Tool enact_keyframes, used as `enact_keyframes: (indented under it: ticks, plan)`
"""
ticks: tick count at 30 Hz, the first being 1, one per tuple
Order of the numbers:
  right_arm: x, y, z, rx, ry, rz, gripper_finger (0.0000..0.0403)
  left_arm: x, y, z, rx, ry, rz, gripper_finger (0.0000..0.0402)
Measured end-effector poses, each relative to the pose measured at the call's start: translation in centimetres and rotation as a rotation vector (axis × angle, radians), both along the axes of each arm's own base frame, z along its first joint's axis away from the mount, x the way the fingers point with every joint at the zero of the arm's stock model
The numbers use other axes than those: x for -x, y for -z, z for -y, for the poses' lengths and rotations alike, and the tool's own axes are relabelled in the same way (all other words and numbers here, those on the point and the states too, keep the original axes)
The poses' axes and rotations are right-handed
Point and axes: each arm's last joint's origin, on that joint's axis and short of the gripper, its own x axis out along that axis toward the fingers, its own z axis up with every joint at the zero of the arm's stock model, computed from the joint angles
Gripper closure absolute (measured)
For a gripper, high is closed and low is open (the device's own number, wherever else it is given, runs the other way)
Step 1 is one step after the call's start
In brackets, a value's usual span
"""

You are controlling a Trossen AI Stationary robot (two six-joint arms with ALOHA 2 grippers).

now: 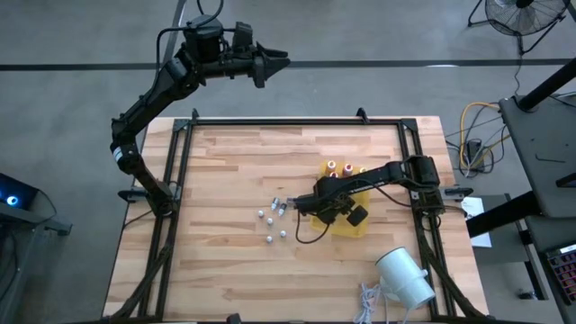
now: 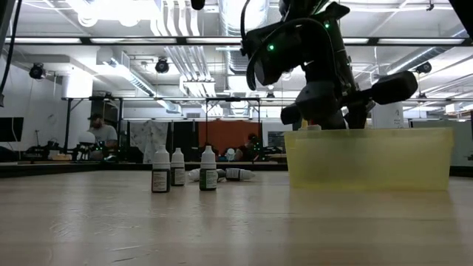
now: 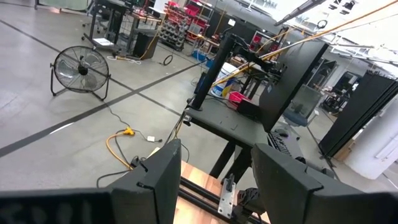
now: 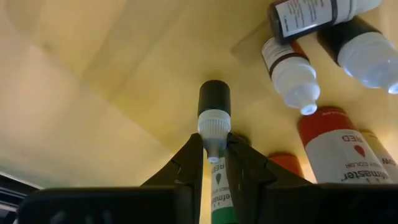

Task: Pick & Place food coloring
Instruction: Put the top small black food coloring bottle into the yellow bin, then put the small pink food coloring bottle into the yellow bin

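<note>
We see the table (image 1: pixel 225 171) mid-frame w/ a white cylinder (image 1: pixel 405 277) lower right. The yellow bin (image 2: pixel 368 157) sits right of centre. Left gripper (image 3: pixel 214 180), upper left, hangs off the table, jaws apart. Right gripper (image 4: pixel 214 168) is over the bin, jaws clamped on a small white-capped black bottle (image 4: pixel 214 130); other bottles (image 2: pixel 208 168) stand centre-left.

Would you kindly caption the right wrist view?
Right gripper holds a small white-capped black food coloring bottle inside the yellow bin.
</note>
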Motion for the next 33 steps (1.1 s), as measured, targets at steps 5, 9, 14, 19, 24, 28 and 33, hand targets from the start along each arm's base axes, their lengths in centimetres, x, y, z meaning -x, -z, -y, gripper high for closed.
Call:
enact_keyframes:
  ticks: [5,9,14,19,24,28,33]
  plan:
    - [0.02,0.15,0.0,0.0,0.002,0.004,0.0356,0.0,0.0,0.0,0.002,0.0,0.001,0.0234]
    - [-0.01,0.17,0.0,0.001,0.003,0.007,0.0356,0.01,0.0,-0.01,0.004,0.0,0.001,0.0234]
    - [-0.03,0.18,0.0,0.001,0.004,0.01,0.0355,0.0,0.0,0.0,0.005,0.0,0.001,0.0234]
    - [-0.02,0.18,0.0,0.002,0.007,0.01,0.034,0.0,0.0,0.0,0.005,0.0,0.001,0.0234]
    - [-0.02,0.18,0.0,0.008,0.023,0.014,0.0318,0.01,-0.01,0.01,0.006,0.0,0.002,0.0234]
    - [-0.02,0.18,0.0,0.011,0.031,0.016,0.0305,0.01,-0.01,0.01,0.008,0.0,0.002,0.0234]
    - [-0.01,0.18,0.0,0.025,0.072,0.025,0.0294,0.02,-0.01,0.0,0.009,0.0,0.003,0.0234]
